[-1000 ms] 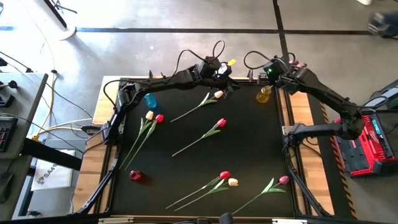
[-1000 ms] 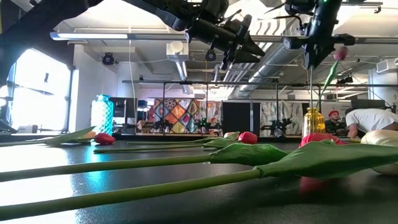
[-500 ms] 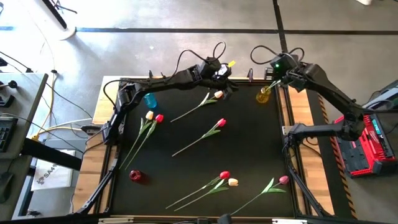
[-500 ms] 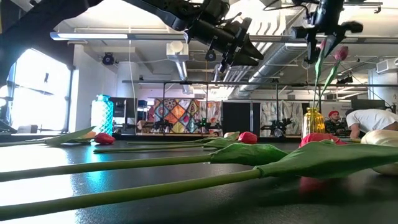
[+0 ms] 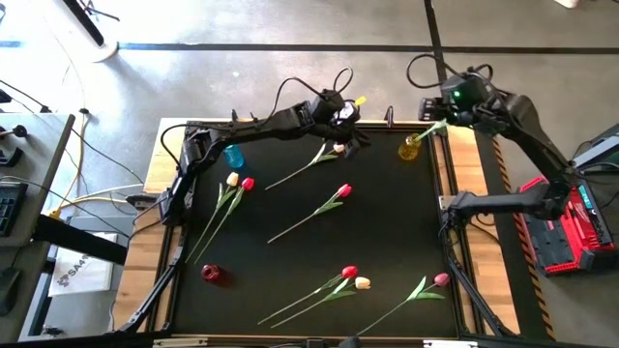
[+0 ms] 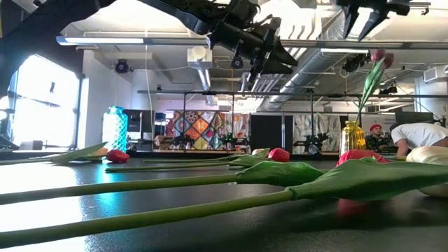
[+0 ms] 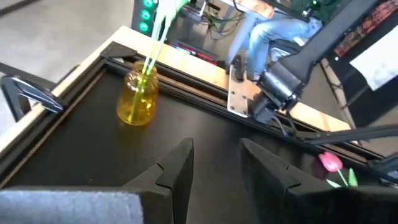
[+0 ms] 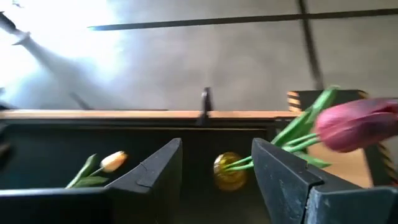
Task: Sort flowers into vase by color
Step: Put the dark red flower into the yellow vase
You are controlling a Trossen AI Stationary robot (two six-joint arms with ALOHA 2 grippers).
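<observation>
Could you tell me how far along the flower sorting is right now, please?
Done: one pink tulip stands in the yellow vase at the table's far right corner. In hand: nothing; the right gripper is open above that vase, and the left gripper hovers open, empty, near the far edge. Left: seven tulips lie on the table, and the blue vase and red vase look empty.

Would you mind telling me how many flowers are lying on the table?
7: a cream one at the back, a cream-red pair left, a red one mid-table, a red-cream pair and a pink one in front.
</observation>
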